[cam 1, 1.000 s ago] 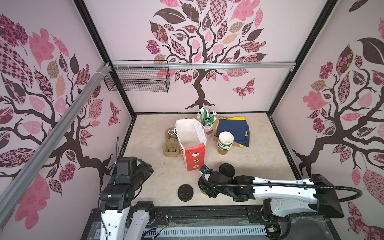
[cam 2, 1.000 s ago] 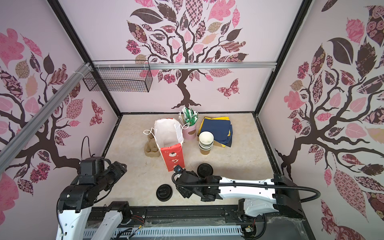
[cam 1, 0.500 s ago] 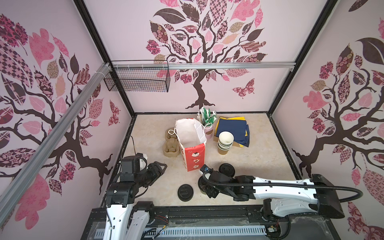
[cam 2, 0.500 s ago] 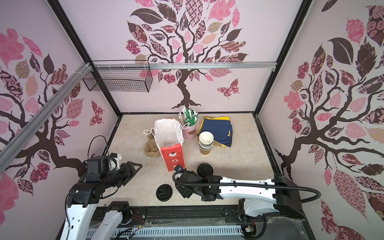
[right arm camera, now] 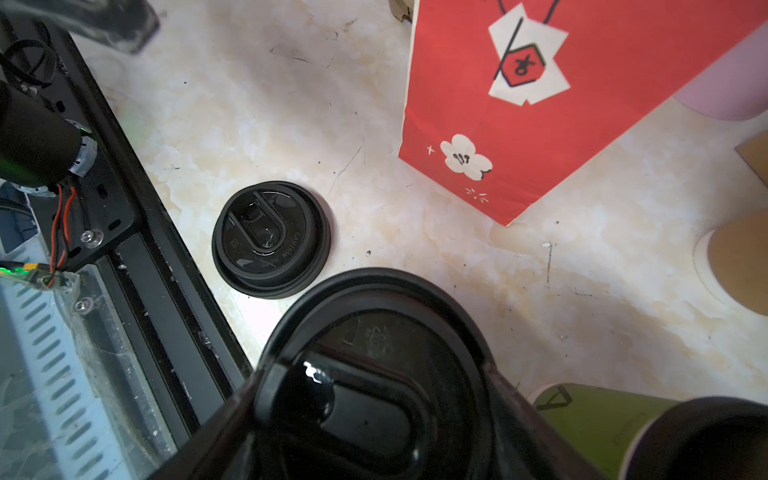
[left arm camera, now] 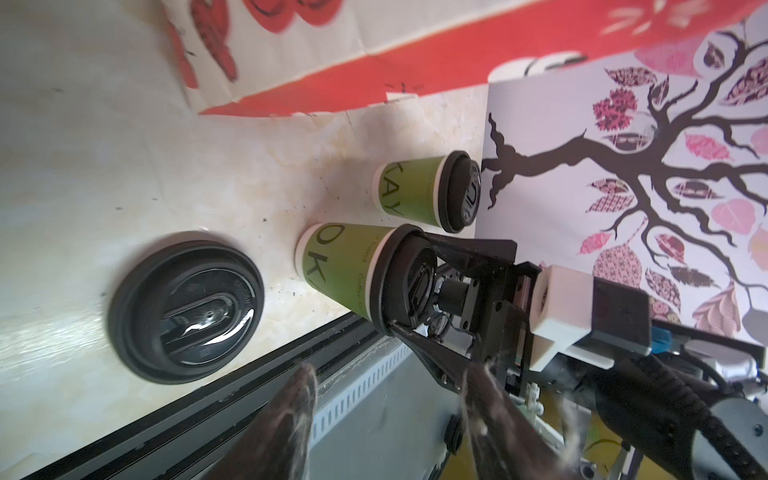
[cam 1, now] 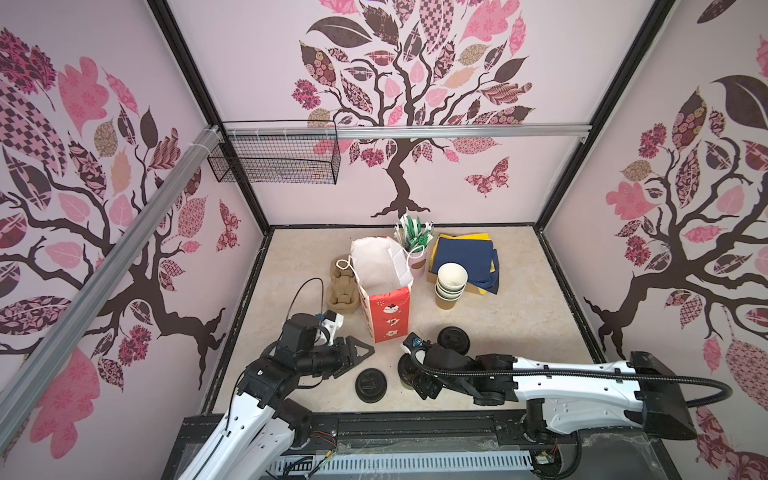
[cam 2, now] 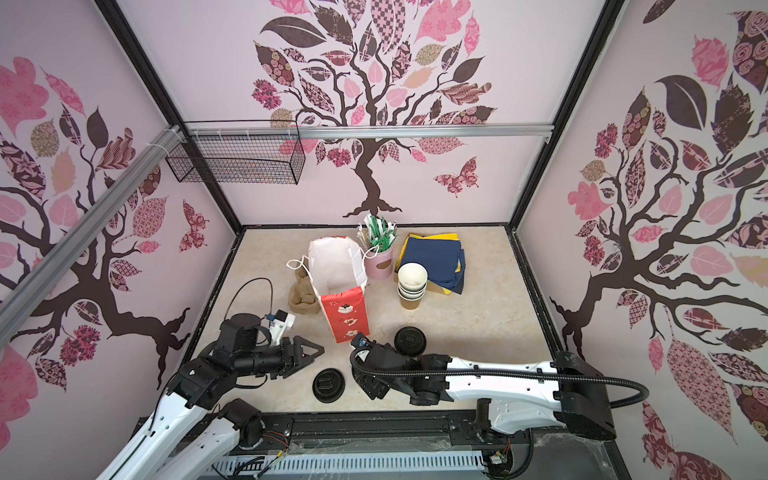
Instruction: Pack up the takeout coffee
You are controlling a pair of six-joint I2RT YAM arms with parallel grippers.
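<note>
The right gripper (left arm camera: 401,281) sits over one capped cup (left arm camera: 345,270), a finger against each side of its black lid's rim. Whether it squeezes or merely brackets the lid I cannot tell. This cup stands just in front of the paper bag (cam 1: 384,291), off its front right corner. The other capped cup (left arm camera: 411,191) stands just beside it, to the right of the bag's base. The left gripper (cam 1: 365,353) hangs off the bag's front left corner, fingers spread with nothing between them, pointing toward both cups.

Counted:
- Two green cups, both lidded.
- Three black lids – two on the cups and one loose lid (cam 1: 371,384), flat in front of the bag, close to the front rail (cam 1: 374,419).
- One bag, upright, mouth open.
- One cup carrier (cam 1: 341,293), just beside the bag's left side.
- One pink pot (cam 1: 417,262) of green-and-white sticks, behind the bag's right corner.
- One pile of napkins (cam 1: 465,255), right of the bag.
- One stack of nested cups (cam 1: 451,282), right of the bag; its number is unclear.

The table (cam 1: 519,332) lies bare only from the cups and napkins out to the side wall – the strip in front of the bag is narrow and crowded
</note>
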